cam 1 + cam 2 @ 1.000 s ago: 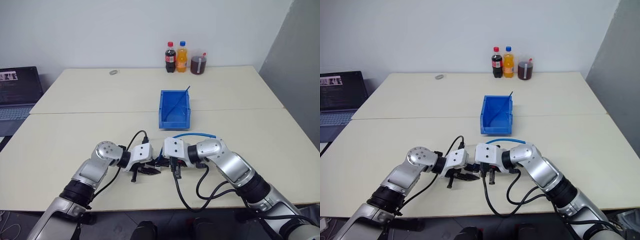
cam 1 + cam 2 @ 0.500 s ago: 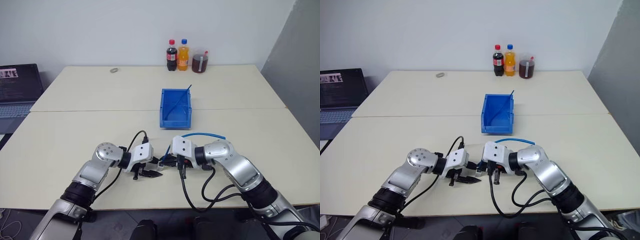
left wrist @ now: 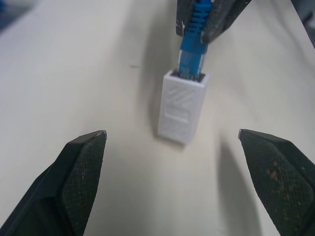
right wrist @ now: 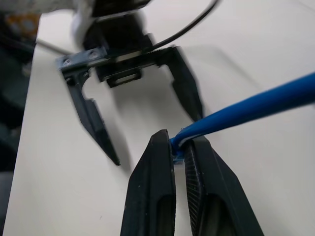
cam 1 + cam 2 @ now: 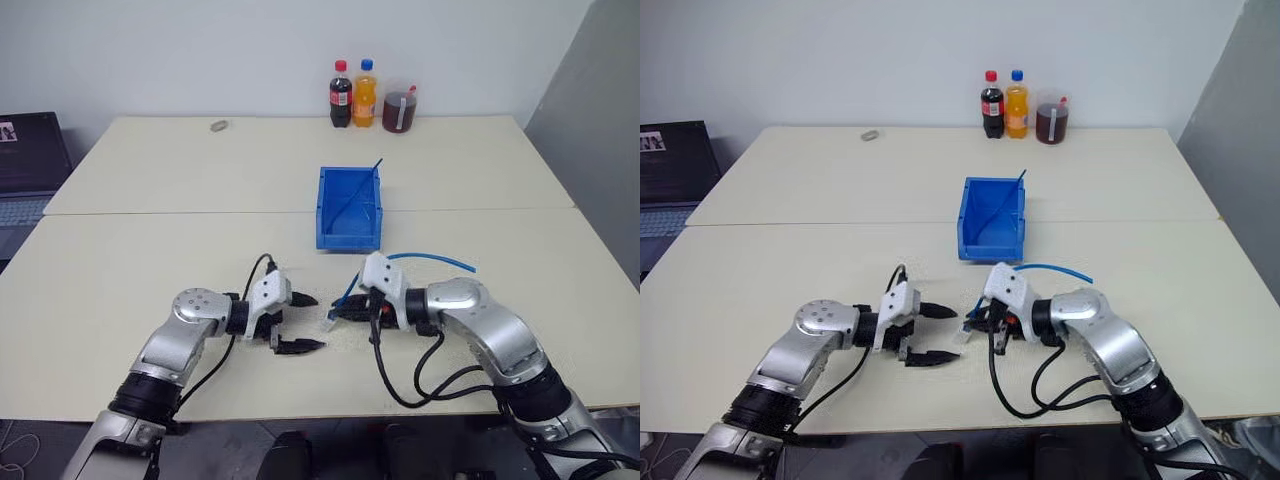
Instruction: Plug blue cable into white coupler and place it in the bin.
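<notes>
Cream tabletop [image 5: 150,250] is carrying the bin [image 5: 348,210] mid-table, open and well apart from both arms. Right gripper [image 4: 178,147] is pinching the blue cable [image 5: 430,260] just behind its plug — fingers clamped narrow. Plug is sitting in the white coupler [image 3: 180,108], which is hanging off the cable's end. Left gripper [image 5: 300,322] is standing wide, holding nothing, facing the coupler without touching it.
</notes>
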Tool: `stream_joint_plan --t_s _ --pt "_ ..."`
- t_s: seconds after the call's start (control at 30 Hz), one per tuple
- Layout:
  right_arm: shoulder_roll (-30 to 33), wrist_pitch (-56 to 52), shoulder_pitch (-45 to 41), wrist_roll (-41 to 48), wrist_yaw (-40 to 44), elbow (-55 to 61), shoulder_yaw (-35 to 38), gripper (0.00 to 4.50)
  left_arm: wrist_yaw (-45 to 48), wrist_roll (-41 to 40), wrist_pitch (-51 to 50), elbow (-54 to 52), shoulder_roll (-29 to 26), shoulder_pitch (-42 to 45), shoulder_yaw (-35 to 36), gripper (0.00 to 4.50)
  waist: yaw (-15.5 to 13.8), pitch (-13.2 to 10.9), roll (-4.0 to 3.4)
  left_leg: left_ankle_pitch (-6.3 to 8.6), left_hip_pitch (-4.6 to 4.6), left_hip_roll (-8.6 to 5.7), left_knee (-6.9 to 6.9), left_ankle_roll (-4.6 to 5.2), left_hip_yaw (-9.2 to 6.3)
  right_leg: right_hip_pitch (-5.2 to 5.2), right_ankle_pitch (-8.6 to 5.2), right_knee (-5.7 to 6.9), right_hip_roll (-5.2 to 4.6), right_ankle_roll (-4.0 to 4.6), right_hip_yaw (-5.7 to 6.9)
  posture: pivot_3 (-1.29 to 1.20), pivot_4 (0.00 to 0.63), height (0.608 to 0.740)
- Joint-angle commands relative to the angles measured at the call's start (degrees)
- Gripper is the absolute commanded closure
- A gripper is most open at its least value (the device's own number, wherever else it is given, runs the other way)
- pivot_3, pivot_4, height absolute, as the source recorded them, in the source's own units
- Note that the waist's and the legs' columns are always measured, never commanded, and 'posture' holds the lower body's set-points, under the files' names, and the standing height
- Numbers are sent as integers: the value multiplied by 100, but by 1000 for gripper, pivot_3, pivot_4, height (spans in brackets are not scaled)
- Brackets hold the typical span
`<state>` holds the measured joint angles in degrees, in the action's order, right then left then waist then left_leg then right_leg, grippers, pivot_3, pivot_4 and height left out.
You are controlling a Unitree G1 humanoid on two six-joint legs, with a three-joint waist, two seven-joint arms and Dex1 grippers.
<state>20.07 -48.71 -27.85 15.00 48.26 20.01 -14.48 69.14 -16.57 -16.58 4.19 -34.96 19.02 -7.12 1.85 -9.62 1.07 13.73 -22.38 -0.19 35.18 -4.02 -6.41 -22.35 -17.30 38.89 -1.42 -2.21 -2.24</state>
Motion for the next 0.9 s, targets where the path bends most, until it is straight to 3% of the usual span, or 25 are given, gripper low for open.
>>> stream_joint_plan --t_s 0.03,0.2,0.5,0.57,0.67,0.9 --pt "-203 -477 -673 683 -400 273 1085 4491 -513 -592 -583 -521 -34 132 764 0 3 -30 3 0 -2 0 0 0 -1 -2 0 0 0 0 0 0 150 740" --pt "-458 -439 -1609 913 -770 -803 1623 4491 -1037 -861 -1137 -697 101 665 1029 0 5 -59 10 0 -1 -2 0 0 2 0 0 -2 -1 1 5 0 150 740" --pt "-725 946 -3186 330 -811 -4095 1365 4491 -1466 -243 -1027 -373 143 1525 522 0 34 -75 14 -1 -3 -10 0 -1 21 -7 2 0 -5 3 -7 0 150 740" --pt "-662 1272 -3676 34 -586 -5164 1143 3786 -1469 -97 -897 -285 155 1579 393 0 73 -75 14 -2 -19 -11 1 -3 27 -25 2 4 -7 4 -11 0 150 740" --pt "-472 1617 -4054 -306 -80 -5913 791 3092 -1482 -7 -774 -188 173 1625 338 0 134 -75 14 -10 -45 -12 2 -17 32 -57 4 10 -10 6 -14 0 150 740" --pt "295 2039 -4242 -893 1362 -6160 58 1393 -1541 112 -614 -9 190 1625 352 0 138 -76 14 -14 -71 -22 6 -23 34 -84 5 14 -22 9 -13 0 150 740"
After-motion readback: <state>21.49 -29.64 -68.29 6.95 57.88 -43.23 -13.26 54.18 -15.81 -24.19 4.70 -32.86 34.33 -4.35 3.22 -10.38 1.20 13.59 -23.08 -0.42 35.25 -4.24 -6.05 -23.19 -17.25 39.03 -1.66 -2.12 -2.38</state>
